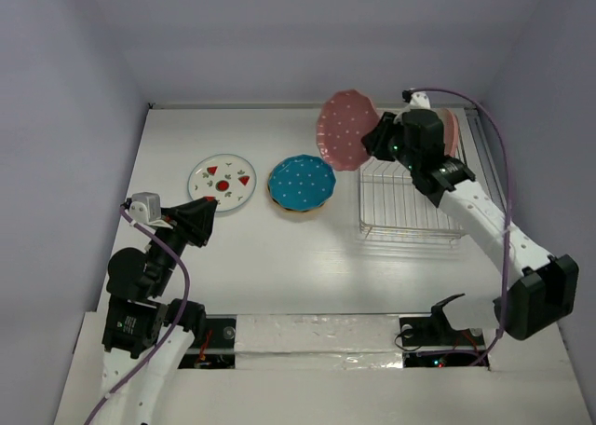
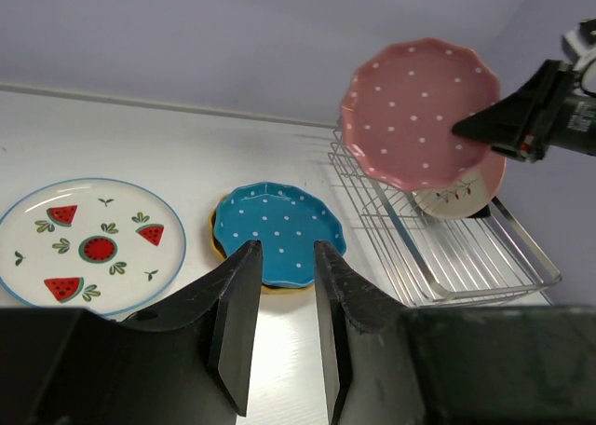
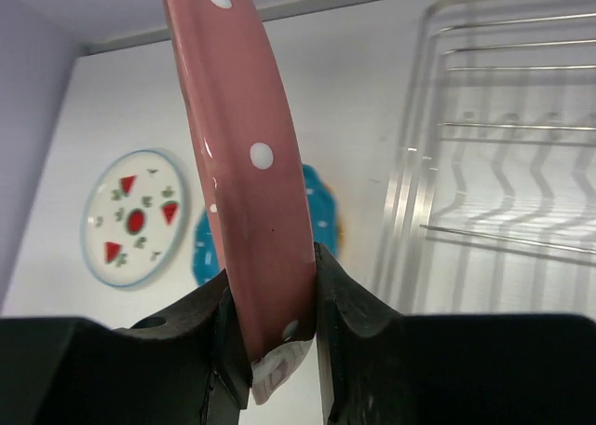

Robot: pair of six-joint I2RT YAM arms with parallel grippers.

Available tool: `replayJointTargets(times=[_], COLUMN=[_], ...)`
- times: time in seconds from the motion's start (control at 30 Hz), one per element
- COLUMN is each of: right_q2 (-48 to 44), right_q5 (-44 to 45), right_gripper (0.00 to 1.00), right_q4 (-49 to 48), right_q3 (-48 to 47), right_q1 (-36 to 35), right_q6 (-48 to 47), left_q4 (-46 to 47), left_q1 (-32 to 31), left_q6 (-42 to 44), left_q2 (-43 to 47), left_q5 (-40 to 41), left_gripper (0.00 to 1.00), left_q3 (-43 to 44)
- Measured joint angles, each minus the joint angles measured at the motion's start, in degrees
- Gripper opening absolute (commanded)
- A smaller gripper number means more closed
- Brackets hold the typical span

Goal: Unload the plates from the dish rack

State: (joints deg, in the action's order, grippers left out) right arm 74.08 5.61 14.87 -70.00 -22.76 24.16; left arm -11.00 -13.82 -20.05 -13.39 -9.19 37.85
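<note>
Plate in transit: the right fingers [image 1: 376, 138] are clenched on the rim of a scalloped maroon-pink ceramic plate with white dots [image 3: 251, 164], held on edge in the air above the left side of the silver-white wire dish rack [image 1: 410, 201], face turned toward the left arm. The grip takes only a narrow bite at the rim, with most of the pink plate cantilevered out from it. A cream plate [image 2: 461, 197] and a pink one lean in the far end of the rack, behind the raised one. Unloaded on the white desk [image 1: 279, 276]: a flat round white plate with red watermelon marks [image 1: 222, 181], and beside it a teal-blue dotted plate [image 1: 302, 184] resting on a yellow plate [image 2: 216, 241] of which only a rim sliver shows. The left fingers [image 1: 207, 218] hover near the white plate, parted a little, grasping nothing. Risks, as judged: glazed rim could swivel or slip in the pinch if the wrist turns fast; the lower edge might catch a rack wire on the way across; released while tilted, the pink plate would likely clatter or slide off the scalloped teal-blue one.
</note>
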Motion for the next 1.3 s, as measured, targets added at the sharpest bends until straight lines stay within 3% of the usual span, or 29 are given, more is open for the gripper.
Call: replayJointTargets(times=[0.37, 0.67, 0.87, 0.97, 1.03, 1.07, 1.2, 1.3], right_q2=[22.18, 24.76, 25.2, 26.1, 26.56, 26.82, 26.8, 26.8], right_q5=[-6.32, -8.31, -8.39, -8.44, -8.46, -8.5, -8.48, -8.04], right_gripper=[0.0, 0.01, 0.08, 0.16, 0.28, 0.42, 0.67, 0.8], right_q4=[-12.76, -18.47, -22.67, -24.28, -24.96, -25.27, -26.1, -25.18], right_q3=[0.24, 4.35, 8.87, 9.2, 9.2, 9.2, 9.18, 9.2], right_q1=[-8.92, -10.32, -10.27, -10.16, -10.19, -10.16, -10.27, -10.32], right_q6=[14.49, 21.49, 24.83, 26.18, 26.45, 26.6, 26.36, 25.24], left_q4=[0.0, 0.0, 0.0, 0.0, 0.0, 0.0, 0.0, 0.0], left_q1=[0.0, 0.0, 0.0, 0.0, 0.0, 0.0, 0.0, 0.0], left_q6=[0.0, 0.0, 0.0, 0.0, 0.0, 0.0, 0.0, 0.0], left_q2=[0.02, 0.02, 0.02, 0.02, 0.02, 0.02, 0.02, 0.02], left_q5=[0.02, 0.0, 0.0, 0.0, 0.0, 0.0, 0.0, 0.0], left_gripper=[0.26, 0.26, 0.26, 0.26, 0.26, 0.26, 0.26, 0.26], left_q3=[0.0, 0.0, 0.0, 0.0, 0.0, 0.0, 0.0, 0.0])
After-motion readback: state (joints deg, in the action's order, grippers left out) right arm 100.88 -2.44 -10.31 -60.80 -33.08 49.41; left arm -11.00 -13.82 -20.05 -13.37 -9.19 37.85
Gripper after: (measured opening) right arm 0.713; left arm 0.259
